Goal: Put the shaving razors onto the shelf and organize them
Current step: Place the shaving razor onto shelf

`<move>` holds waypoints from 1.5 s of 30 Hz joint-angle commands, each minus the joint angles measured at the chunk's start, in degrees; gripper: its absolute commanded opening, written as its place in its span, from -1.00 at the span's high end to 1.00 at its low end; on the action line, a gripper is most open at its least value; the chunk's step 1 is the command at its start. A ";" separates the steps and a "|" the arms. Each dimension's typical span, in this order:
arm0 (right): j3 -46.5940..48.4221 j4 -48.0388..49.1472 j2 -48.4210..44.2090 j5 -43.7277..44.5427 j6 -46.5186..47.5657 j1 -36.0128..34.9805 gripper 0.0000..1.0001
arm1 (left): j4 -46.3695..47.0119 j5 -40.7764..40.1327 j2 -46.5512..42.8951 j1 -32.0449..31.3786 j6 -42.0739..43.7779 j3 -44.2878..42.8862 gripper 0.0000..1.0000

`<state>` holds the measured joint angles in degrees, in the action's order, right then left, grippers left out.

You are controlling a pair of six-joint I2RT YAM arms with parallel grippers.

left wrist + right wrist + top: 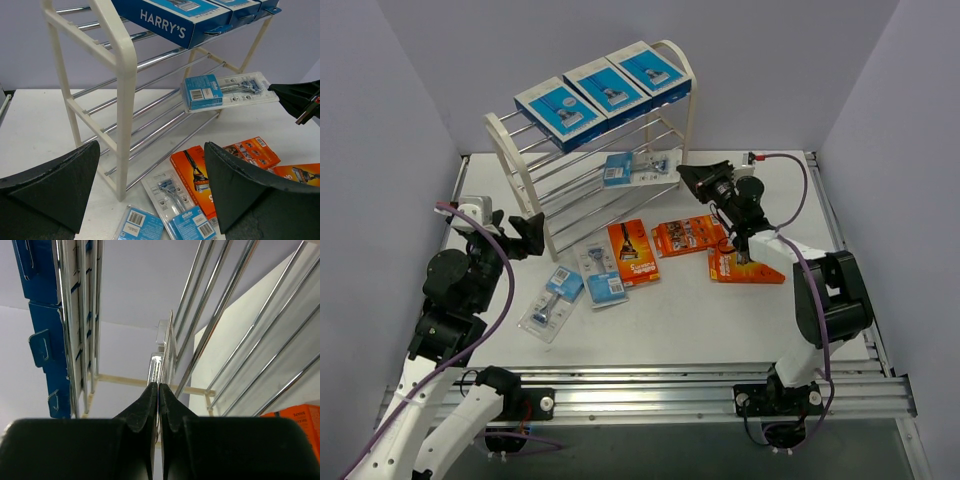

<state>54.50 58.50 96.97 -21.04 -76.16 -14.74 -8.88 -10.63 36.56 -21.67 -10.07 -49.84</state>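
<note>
Counter (720, 320) and shelf (123, 110) take up most of the overhead view, the white-framed rack of chrome rods standing at upper centre; three blue boxes (605, 88) lie in a row on its top tier; one clear blister pack (638, 170) rests on a middle tier at the rack's right end. Three orange packs (633, 252) lie flat on the counter at centre frame, just below the rack; two more blister packs (552, 302) lie to their left, near the lower left of the spread.

The right claw (692, 178), at right of centre, is pressed fully shut with the edge of the shelved blister pack between its fingertips. The left claw (150, 200) gapes wide and empty at left, facing the rack's near end.

The packs look light and stiff, the clear plastic likely slippery; lying flat, each probably offers best purchase across a short edge or the card end; a thin pack may tip between rods if set down askew.
</note>
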 commanded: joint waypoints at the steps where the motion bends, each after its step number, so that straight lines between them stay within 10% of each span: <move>1: -1.14 1.96 -4.33 5.03 5.24 -0.99 1.00 | 1.42 0.61 0.09 -0.48 -0.22 -1.13 -0.88; 45: -3.88 27.28 9.90 43.09 -2.94 -11.27 1.00 | 0.98 -1.32 2.99 -3.46 0.84 -0.87 -0.88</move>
<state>48.27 73.32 106.32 16.51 -79.46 -25.19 -8.88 -11.18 39.44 -24.75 -9.96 -49.84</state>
